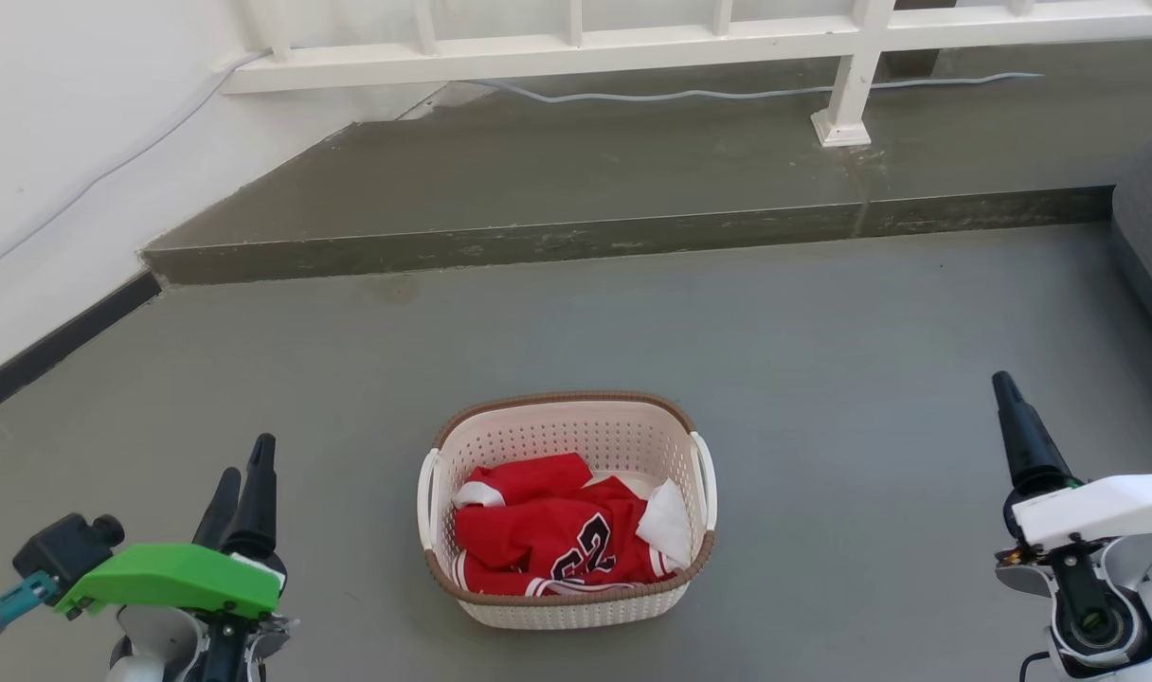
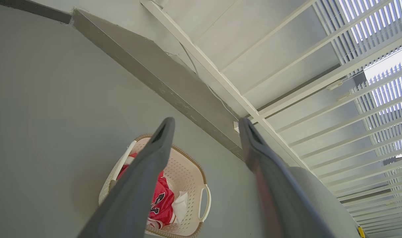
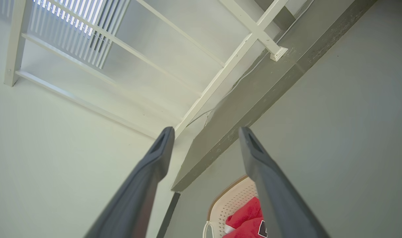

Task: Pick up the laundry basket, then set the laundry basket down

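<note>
The fingers point(image 2: 148, 172) of the left gripper point(image 2: 206, 123) are spread wide apart and hold nothing. The right gripper point(image 3: 206, 130) has its two fingers wide apart too, with nothing between them. The laundry basket point(image 1: 567, 606) sits on the grey floor point(image 1: 822, 379), between the two grippers and not touching either one. A red shirt point(image 1: 538, 530) with white trim lies crumpled inside it. Behind the basket is a low step point(image 1: 633, 237), and a white railing point(image 1: 538, 47) stands on top of it. A thin cable point(image 1: 728, 93) runs along the step.
</note>
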Robot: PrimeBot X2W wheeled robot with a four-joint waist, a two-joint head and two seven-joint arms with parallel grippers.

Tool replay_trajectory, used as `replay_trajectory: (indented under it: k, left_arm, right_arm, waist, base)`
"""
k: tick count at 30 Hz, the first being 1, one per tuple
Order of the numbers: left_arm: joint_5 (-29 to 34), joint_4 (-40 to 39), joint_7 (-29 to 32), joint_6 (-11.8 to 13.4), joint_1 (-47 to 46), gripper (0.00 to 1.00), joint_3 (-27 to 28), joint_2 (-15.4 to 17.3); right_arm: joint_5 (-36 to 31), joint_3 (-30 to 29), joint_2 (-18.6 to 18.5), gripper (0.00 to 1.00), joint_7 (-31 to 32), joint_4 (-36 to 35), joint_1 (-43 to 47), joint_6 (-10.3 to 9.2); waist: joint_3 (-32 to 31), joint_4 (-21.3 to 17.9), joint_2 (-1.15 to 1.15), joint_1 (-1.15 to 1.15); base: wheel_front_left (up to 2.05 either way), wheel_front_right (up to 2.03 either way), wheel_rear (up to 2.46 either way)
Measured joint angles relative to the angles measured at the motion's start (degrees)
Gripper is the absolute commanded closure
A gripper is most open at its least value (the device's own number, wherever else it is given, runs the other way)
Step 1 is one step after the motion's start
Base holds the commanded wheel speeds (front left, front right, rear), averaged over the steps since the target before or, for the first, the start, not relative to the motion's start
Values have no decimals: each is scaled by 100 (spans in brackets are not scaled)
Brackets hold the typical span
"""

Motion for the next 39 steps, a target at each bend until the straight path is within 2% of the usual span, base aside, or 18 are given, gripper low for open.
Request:
replay_trajectory:
  k: [14, 19, 39]
  left_arm:
    - [1247, -63, -264, 270, -65, 0, -442, 82]
    - [1662, -90, -342, 379, -66, 0, -575, 85]
    - [3009, -27, -689, 621, -66, 0, -1016, 145]
  right_arm:
    - [-1212, 471, -124, 0, -250, 14, 1, -234]
    - [-1648, 616, -152, 0, -342, 46, 2, -378]
    - [-3009, 1032, -271, 0, -686, 71, 2, -580]
  waist:
    - [-54, -25, 0, 0]
    - [-66, -37, 0, 0]
    - [-98, -72, 0, 0]
  base:
    - [0, 0, 0]
    - [0, 0, 0]
    - [0, 0, 0]
